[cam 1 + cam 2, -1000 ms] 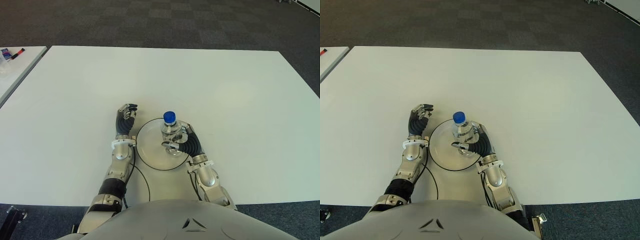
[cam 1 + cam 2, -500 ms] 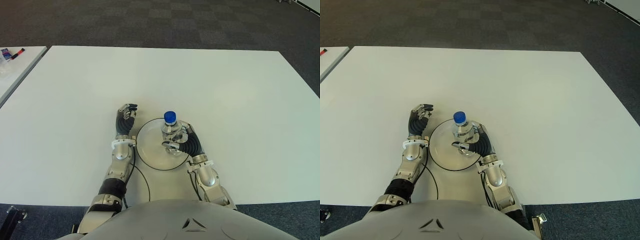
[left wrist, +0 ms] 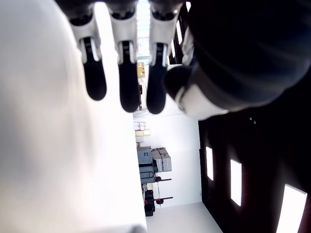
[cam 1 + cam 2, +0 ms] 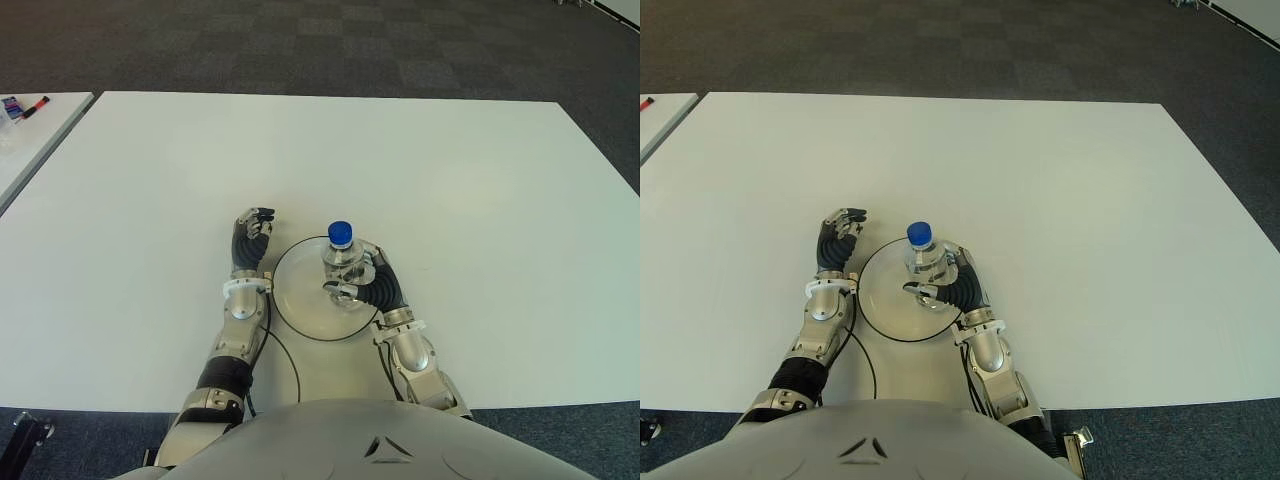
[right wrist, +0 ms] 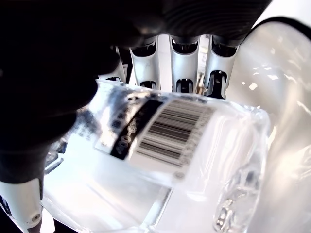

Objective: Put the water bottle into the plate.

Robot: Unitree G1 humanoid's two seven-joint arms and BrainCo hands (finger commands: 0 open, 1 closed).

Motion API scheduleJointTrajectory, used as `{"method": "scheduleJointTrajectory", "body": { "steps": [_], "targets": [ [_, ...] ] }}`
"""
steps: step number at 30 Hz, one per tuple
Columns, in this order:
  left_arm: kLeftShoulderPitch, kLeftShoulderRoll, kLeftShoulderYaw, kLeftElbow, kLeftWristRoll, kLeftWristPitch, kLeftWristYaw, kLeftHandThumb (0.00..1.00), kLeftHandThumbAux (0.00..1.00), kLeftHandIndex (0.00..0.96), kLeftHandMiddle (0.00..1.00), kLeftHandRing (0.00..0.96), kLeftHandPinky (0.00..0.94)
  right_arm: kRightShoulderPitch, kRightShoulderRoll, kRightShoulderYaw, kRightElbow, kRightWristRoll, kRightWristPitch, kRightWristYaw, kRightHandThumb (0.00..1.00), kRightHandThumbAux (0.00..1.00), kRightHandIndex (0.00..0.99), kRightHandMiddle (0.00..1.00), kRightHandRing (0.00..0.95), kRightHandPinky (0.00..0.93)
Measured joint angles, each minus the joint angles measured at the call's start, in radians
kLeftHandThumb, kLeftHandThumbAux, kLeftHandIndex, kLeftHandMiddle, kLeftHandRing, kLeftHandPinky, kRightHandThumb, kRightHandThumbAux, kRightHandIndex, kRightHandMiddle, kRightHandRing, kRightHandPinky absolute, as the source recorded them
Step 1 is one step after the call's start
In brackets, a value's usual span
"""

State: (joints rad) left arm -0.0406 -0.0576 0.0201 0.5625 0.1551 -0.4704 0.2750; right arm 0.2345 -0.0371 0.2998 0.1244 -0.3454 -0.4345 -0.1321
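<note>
1. Seen from above: white table (image 4: 450, 180), with a round clear plate (image 4: 300, 305) edged by a dark rim, close to the robot's body.
2. Water bottle (image 4: 342, 262) upright over the right-hand part of the plate, inside the rim; base apparently on or just above the plate, contact not visible.
3. Right hand (image 4: 362, 283) wrapped around the bottle's body from the right side, fingers (image 5: 187, 73) curled behind the clear plastic in the wrist view, thumb in front. Clamped on the bottle, probably to keep it upright until it sits firmly.
4. Left hand (image 4: 250, 238) just beside the plate's left edge, fingers (image 3: 124, 77) loosely curled and holding nothing; idle, well placed to stay out of the way.
5. Bottle itself: small, transparent, ribbed plastic, blue screw cap (image 4: 340, 234) on top, clear label with a black barcode (image 5: 167, 133).
6. Judged stage: placement nearly done, release of the grasp not yet made.
</note>
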Motion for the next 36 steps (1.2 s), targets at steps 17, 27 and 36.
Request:
{"method": "scheduleJointTrajectory", "body": {
  "steps": [17, 27, 36],
  "targets": [
    [-0.001, 0.0, 0.001, -0.003, -0.008, 0.011, 0.0, 0.718, 0.711, 0.411, 0.359, 0.348, 0.342, 0.026, -0.003, 0.001, -0.056, 0.152, 0.039, 0.155, 0.739, 0.706, 0.406, 0.327, 0.33, 0.397],
    [-0.001, 0.0, 0.0, -0.003, -0.009, 0.011, 0.0, 0.718, 0.711, 0.412, 0.358, 0.348, 0.34, 0.036, -0.003, 0.001, -0.1, 0.142, 0.066, 0.157, 0.756, 0.551, 0.246, 0.277, 0.31, 0.382],
    [-0.001, 0.0, 0.0, -0.004, -0.009, 0.014, 0.0, 0.718, 0.711, 0.411, 0.364, 0.35, 0.337, 0.035, -0.007, 0.0, -0.122, 0.116, 0.072, 0.154, 0.698, 0.52, 0.221, 0.276, 0.302, 0.366]
  ]
}}
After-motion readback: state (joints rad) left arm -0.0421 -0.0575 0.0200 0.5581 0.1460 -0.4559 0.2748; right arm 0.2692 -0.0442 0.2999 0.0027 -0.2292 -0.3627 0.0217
